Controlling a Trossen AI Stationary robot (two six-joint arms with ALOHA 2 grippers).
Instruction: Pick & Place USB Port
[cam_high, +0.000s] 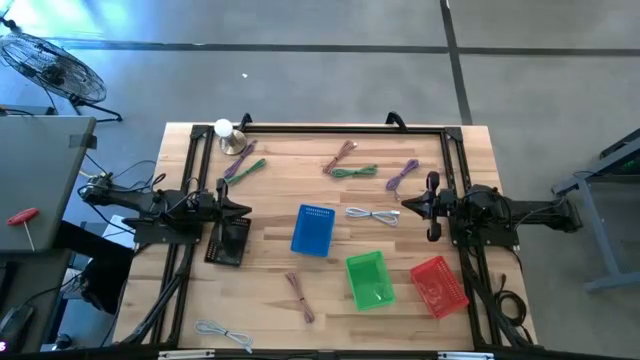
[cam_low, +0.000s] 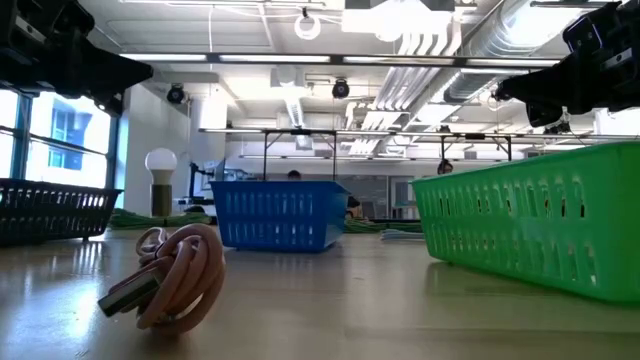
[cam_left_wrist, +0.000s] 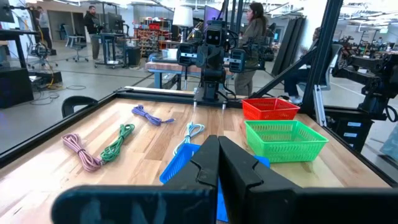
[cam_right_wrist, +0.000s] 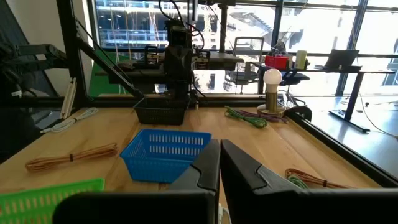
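Several coiled USB cables lie on the wooden table: a brown one (cam_high: 300, 297) near the front, also in the low view (cam_low: 170, 275), a white one (cam_high: 372, 214) by the blue basket (cam_high: 313, 230), a green one (cam_high: 355, 172), a purple one (cam_high: 403, 173), a pink one (cam_high: 340, 155). A green basket (cam_high: 368, 279), a red basket (cam_high: 438, 285) and a black basket (cam_high: 229, 240) stand on the table. My left gripper (cam_high: 247, 210) is shut and empty above the table's left side, over the black basket. My right gripper (cam_high: 403, 204) is shut and empty at the right, near the white cable.
A green-and-purple cable (cam_high: 245, 167) and a small lamp (cam_high: 225, 133) are at the far left corner. Another white cable (cam_high: 222, 333) lies at the near left edge. A black frame (cam_high: 320, 128) runs along the table's far and side edges. People stand in the room beyond (cam_left_wrist: 255, 25).
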